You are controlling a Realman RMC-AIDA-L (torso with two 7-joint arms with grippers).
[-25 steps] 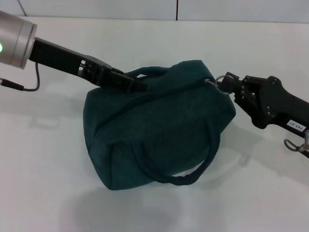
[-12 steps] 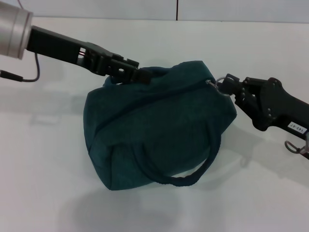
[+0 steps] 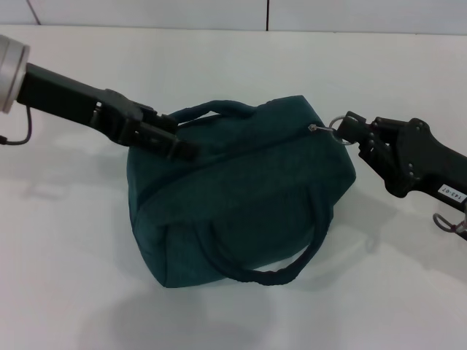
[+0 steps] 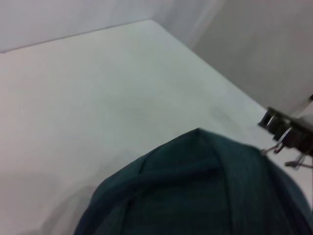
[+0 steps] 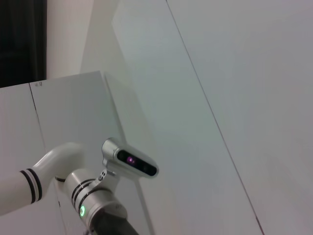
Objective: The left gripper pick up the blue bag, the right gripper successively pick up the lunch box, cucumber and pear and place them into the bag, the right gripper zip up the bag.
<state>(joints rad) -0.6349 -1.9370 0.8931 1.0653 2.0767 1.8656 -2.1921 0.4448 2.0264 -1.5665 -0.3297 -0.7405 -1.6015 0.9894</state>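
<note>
While the bag (image 3: 241,193) sits on the white desk (image 3: 66,292) looking closed along its top, I judge I am in the last step: zipping up. The lunch box, cucumber and pear are nowhere in view, so I take them to be inside, though I cannot see into the bag.

Starting on the left, my left gripper (image 3: 179,146) reaches in from a black arm with a silver wrist. Its jaws lie against the upper left shoulder of the bag, just below the rear handle (image 3: 211,111). They are open, not shut on fabric.

Between the two sets of jaws lies the bag itself, more dark teal than blue, rumpled, with its front handle (image 3: 270,266) drooping toward me. The left wrist view shows the bag's top, bare desk beyond and my right gripper at the right edge.

At the right end of the bag, a small metal ring, the zipper pull (image 3: 332,125), sticks out. My right gripper (image 3: 350,133) has its jaws closed on that ring, with the bag's corner just in front of them.

Next I would need a steady pull along the zip line while the left side braces the bag. If the zip is already at its end, I would let go of the ring.

A white label (image 3: 446,191) on the right gripper carries dark print that I cannot read. The right wrist view shows only wall panels and part of the robot.
</note>
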